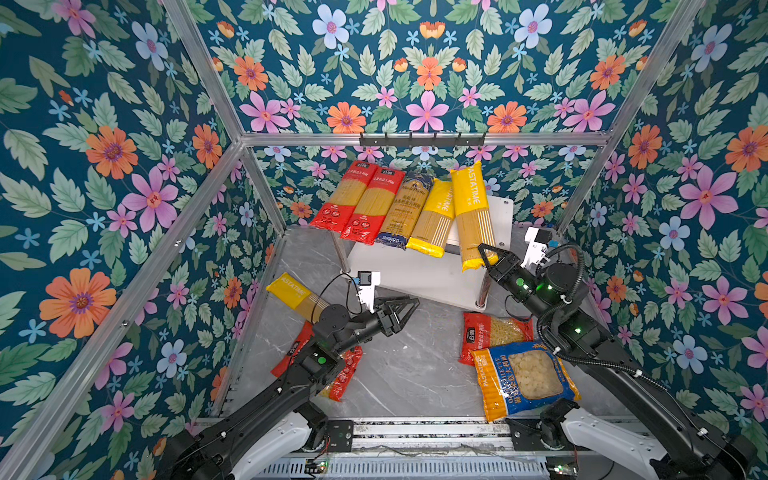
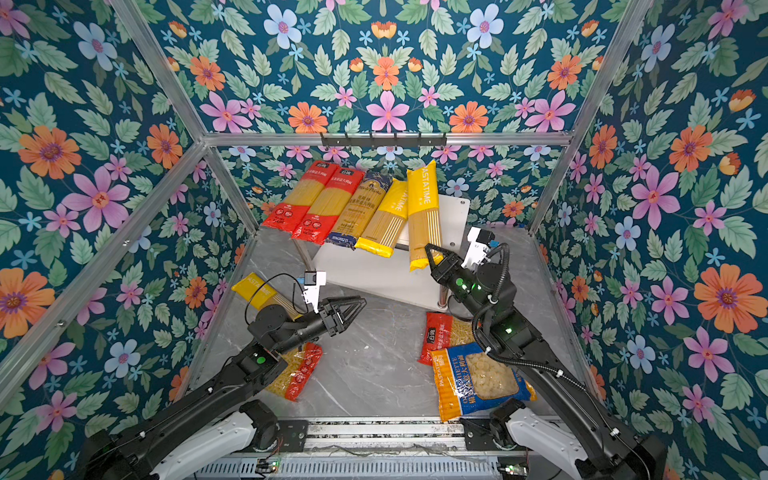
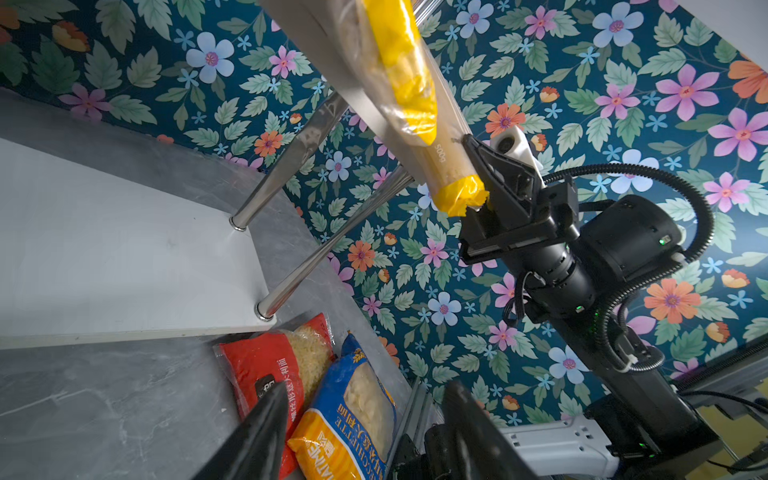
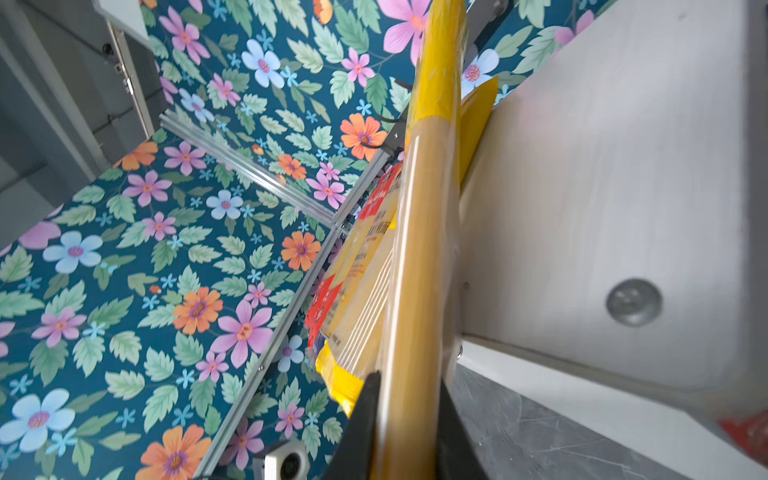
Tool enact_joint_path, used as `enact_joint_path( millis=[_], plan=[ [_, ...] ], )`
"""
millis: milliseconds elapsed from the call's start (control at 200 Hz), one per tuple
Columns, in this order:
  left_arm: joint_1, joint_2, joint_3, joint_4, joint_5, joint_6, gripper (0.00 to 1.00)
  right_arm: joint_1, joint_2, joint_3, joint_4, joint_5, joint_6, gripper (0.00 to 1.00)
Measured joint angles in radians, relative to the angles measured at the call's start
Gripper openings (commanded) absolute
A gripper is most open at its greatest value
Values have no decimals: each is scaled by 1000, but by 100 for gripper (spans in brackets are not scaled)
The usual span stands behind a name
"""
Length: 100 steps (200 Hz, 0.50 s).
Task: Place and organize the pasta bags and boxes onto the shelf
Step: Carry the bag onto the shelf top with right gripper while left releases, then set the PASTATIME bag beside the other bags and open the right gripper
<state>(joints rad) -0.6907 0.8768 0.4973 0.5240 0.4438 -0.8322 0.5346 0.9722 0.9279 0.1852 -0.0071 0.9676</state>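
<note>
Four shelved packs (image 1: 405,208) crowd the right claw's (image 1: 487,257) yellow pack (image 1: 469,199).

"PASTATIME" on yellow pack (image 2: 424,208)

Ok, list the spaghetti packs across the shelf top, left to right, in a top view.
Outer red spaghetti pack → second red spaghetti pack → navy-gold spaghetti pack → flat yellow PASTATIME pack → held yellow PASTATIME pack, in the right tool.

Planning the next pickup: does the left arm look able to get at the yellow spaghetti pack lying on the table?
Probably yes. The left claw is open and empty, and the yellow spaghetti pack lies on that arm's side; only the arm's own wrist joint overlaps one end.
</note>
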Motion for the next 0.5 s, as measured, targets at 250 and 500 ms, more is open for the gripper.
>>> enact_joint_path(
  millis=[250,500],
  plan=[
    [-2,3,-21,1,-8,-5,62,45,92,23,96,119,153,34],
    [-2,23,-21,5,-11,-5,62,74,74,42,94,122,163,56]
  ],
)
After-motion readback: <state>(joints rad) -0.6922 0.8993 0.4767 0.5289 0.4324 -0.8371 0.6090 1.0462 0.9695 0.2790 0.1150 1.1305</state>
